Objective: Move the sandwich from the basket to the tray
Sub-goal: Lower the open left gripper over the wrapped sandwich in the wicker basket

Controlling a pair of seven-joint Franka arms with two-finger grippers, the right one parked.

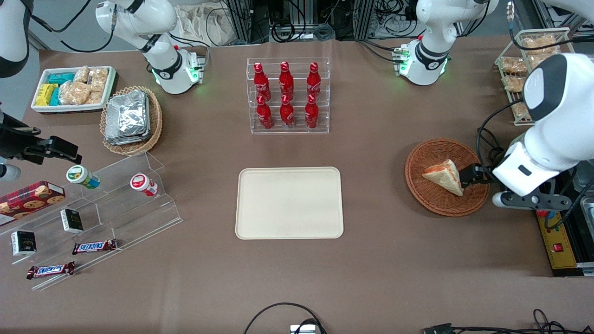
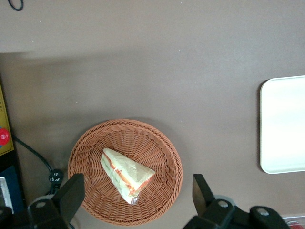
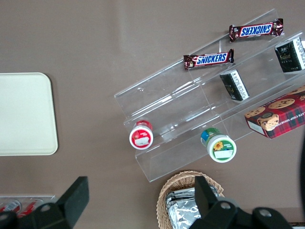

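Non-task items on the table, logged against the bottle rack.

I see the clear bottle rack (image 1: 287, 95) holding six red bottles (image 1: 286, 80) in two rows. Toward the parked arm's end from it I note a tan wicker basket (image 1: 131, 119) of foil packs, a white bin (image 1: 73, 88) of snack packets, and, nearer the front camera, a clear stepped display (image 1: 106, 208) with two lidded cups (image 1: 144, 184), Snickers bars (image 1: 94, 246) and a cookie box (image 1: 30, 197). Toward the working arm's end stands a wire rack (image 1: 524, 69) of bagged pastries.

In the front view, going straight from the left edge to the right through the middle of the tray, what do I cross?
Cookie box → acrylic step rack → tray → basket → sandwich lying in it → the open tool over the basket's edge.
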